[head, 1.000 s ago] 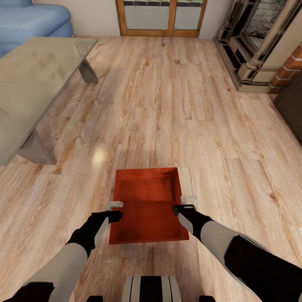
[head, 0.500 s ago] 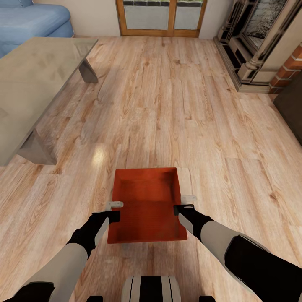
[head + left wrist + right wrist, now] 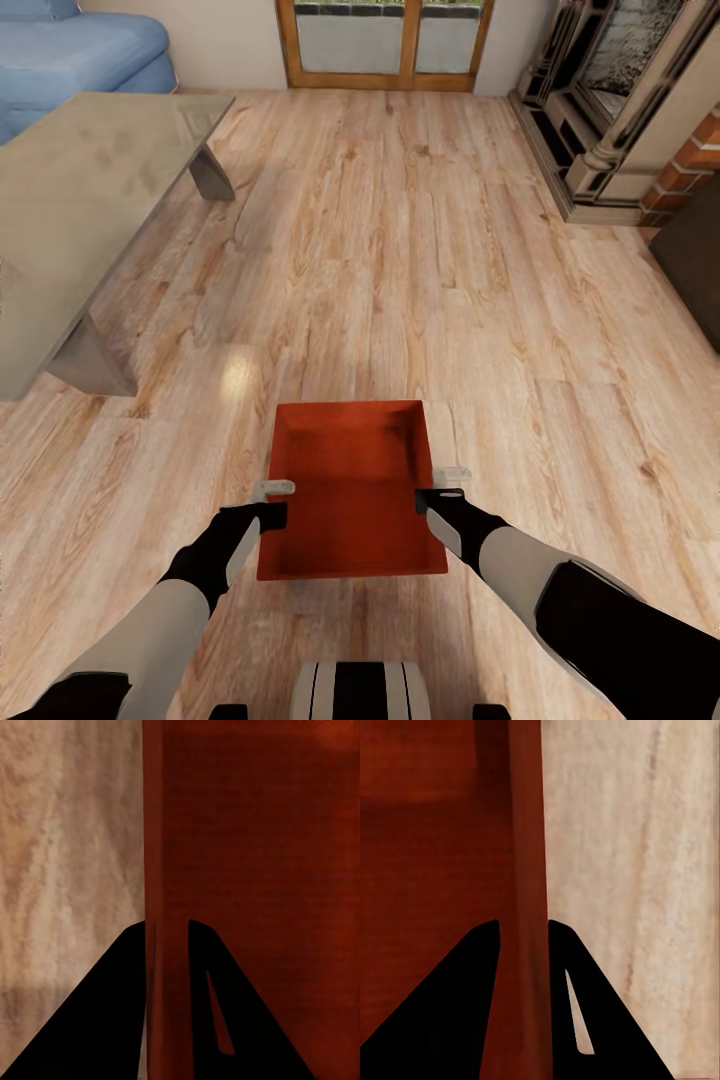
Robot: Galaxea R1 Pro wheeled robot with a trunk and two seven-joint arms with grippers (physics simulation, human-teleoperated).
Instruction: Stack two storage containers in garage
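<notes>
One orange-red storage container [image 3: 350, 490] is in front of me over the light wood plank floor of the living room, open top up and nothing inside it. My left gripper [image 3: 274, 503] is shut on its left wall, and my right gripper [image 3: 441, 484] is shut on its right wall. In the left wrist view, the black fingers [image 3: 112, 1005] straddle the ribbed wall of the container [image 3: 262, 870], one inside and one outside. The right wrist view has the same pinch, with my right gripper [image 3: 523, 924] on the container's other wall [image 3: 526, 832].
A glass-topped table [image 3: 90, 200] stands at the left, with a blue sofa [image 3: 70, 50] behind it. Glazed wooden patio doors [image 3: 385, 40] are straight ahead. A brick fireplace [image 3: 620, 100] and a dark block [image 3: 695, 270] line the right side. Open plank floor [image 3: 400, 250] lies between.
The room has slid down a few pixels, so the camera moved. Both grippers keep their hold, and the container has turned very slightly between them.
</notes>
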